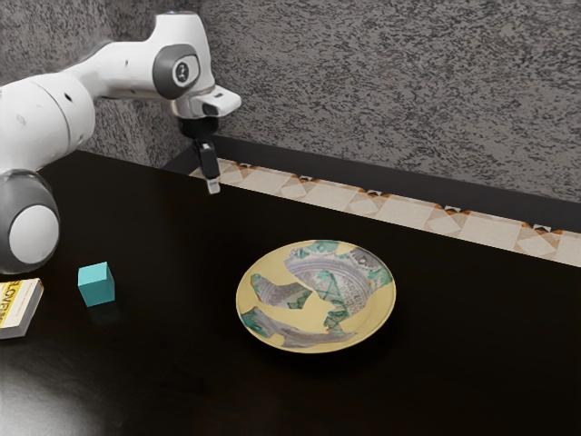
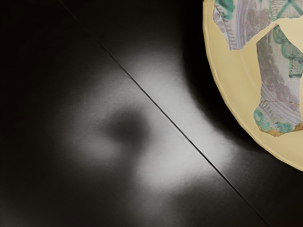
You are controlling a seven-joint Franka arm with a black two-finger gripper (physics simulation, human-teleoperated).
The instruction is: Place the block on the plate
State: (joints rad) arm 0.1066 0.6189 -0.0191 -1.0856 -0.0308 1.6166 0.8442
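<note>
So the table [image 1: 182,391] is glossy and black, with pale, soft-edged glare on it. Going near to far in the exterior view: first there's a round ceramic plate [image 1: 316,296], kinda shallow with a raised rim, mustardy yellow with jagged patches of grey-purple and green pattern, like patched-up old pottery. Around the same depth, over at the exterior view's left edge, a book [image 1: 16,309] lies flat, partly cut off, pale page edges and "LOVE" readable on the yellow bit of its cover. Just beside it is the teal block [image 1: 96,285], a plain smooth cube sitting flat on the table, well apart from the plate.

Further back, the black gripper [image 1: 213,188] hangs in the air off the smooth white and grey arm [image 1: 127,68], apart from both block and plate. Honestly can't tell if it's open or closed from this angle. The wrist view has the plate's curved rim and a thin dark line running diagonally across the tabletop. Behind everything: patterned cream-and-brown tiles [image 1: 336,195], a dark smooth baseboard [image 1: 300,163], then a rough, mottled grey wall [image 1: 390,82].
</note>
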